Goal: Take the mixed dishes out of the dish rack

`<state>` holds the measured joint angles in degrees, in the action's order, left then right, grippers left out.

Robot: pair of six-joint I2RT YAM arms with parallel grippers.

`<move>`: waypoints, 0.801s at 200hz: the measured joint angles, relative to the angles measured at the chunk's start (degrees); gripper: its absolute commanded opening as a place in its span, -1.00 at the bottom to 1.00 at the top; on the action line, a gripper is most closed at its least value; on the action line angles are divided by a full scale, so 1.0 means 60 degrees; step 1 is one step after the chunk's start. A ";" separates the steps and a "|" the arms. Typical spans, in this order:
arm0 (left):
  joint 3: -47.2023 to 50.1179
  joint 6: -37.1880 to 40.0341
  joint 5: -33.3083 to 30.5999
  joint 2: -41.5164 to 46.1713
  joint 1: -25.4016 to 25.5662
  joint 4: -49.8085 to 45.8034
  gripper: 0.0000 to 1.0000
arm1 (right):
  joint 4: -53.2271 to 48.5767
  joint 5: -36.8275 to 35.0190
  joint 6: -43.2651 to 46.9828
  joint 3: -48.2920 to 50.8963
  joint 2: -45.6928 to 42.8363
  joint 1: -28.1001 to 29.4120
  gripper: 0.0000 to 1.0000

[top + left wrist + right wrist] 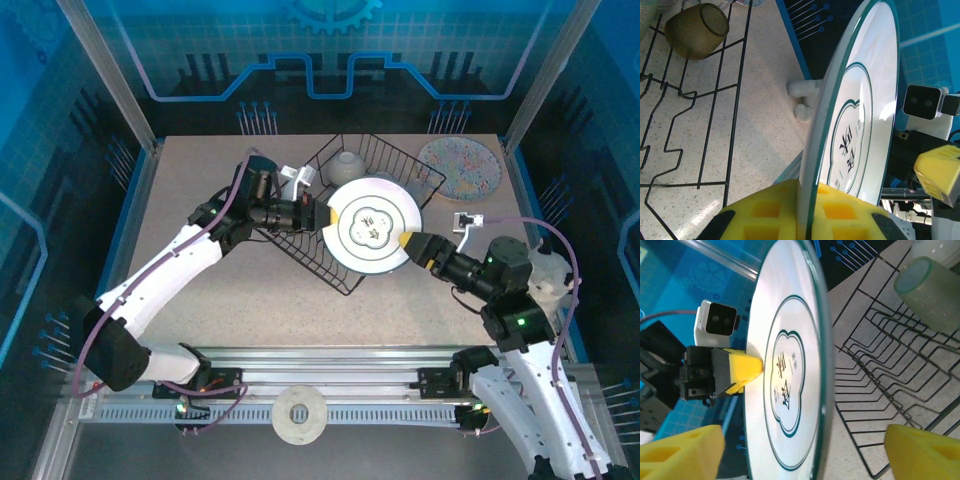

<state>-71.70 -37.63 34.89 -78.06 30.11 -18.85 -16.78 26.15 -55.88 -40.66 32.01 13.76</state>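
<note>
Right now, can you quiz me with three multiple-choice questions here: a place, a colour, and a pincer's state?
1. Where is the speckled plate? A on the table, right of the dish rack; B inside the rack; C in a pincer.
2. The held white plate has a rim that is: A red; B purple; C green.
3. The left pincer is: A open; B shut on the white plate; C holding a cup.
Answers: A, it lies flat outside the wires; C, a green line edges it; B, the rim is clamped in it.

The round white plate (373, 225) has a dark-green rim line and scalloped green centre emblem; the wire dish rack (400, 160) is black, the translucent cup (696, 31) olive-brown.
</note>
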 measured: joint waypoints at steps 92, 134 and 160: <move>0.0138 0.0098 0.0047 -0.0036 0.0000 0.0117 -1.00 | -0.0892 -0.2590 0.0444 -0.0787 0.0568 0.1956 -0.13; 0.0138 0.0331 -0.0138 -0.0033 0.0000 -0.0091 -1.00 | -0.1224 -0.3548 0.0455 -0.0816 0.0780 0.2441 -0.31; 0.0138 0.0455 -0.0208 -0.0033 0.0011 -0.0138 -1.00 | -0.1319 -0.3931 0.0401 -0.0816 0.0834 0.2601 -0.44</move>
<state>-70.87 -34.89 33.65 -78.26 30.17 -19.68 -24.69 2.57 -53.47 -45.56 37.01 29.36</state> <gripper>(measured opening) 0.095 0.302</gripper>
